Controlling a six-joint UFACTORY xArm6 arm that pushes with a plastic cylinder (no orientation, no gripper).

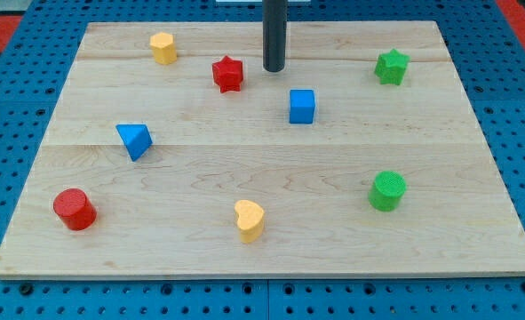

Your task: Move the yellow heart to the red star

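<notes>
The yellow heart lies near the board's bottom edge, around the middle. The red star sits near the view's top, left of centre. My tip stands just to the right of the red star, with a small gap, and far above the yellow heart in the view. The rod comes down from the view's top edge.
A yellow block sits at top left, a blue cube below and right of my tip, a green star at top right, a blue triangle at left, a red cylinder at bottom left, a green cylinder at right.
</notes>
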